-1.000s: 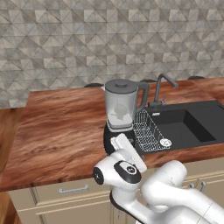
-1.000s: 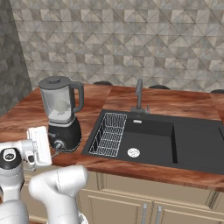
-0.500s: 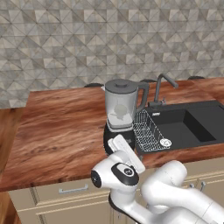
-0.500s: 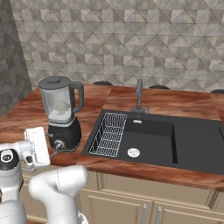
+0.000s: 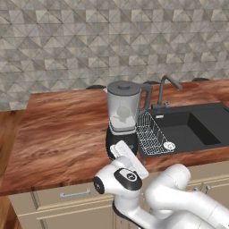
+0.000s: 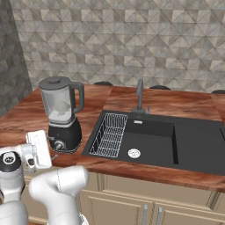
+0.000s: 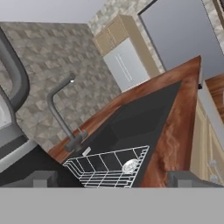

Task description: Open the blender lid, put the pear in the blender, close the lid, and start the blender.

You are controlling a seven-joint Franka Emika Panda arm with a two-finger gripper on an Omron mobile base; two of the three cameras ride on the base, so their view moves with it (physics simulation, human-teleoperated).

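The blender (image 5: 122, 117) stands on the wooden counter just left of the sink. It has a black base, a silver knob (image 6: 58, 144) and a clear jar. The blender lid (image 5: 124, 86) sits flat on the jar top, also seen as the blender lid (image 6: 55, 81) from the right. The pear is inside the jar. My gripper (image 7: 111, 179) is open with nothing between its widely spread tips. Its hand (image 5: 128, 157) hovers low at the counter's front edge, just in front of the blender base (image 7: 26, 162). It looks past the base toward the sink.
A black sink (image 6: 169, 143) lies right of the blender, with a wire rack (image 6: 109, 139) in its left part and a tap (image 6: 139, 96) behind. Dark round seat-like tops show behind the counter's back edge. Cabinet doors (image 5: 71, 201) run below the counter's front edge.
The hand has shifted only slightly in front of the blender base. The jaws stay wide open and the lid stays on the jar.
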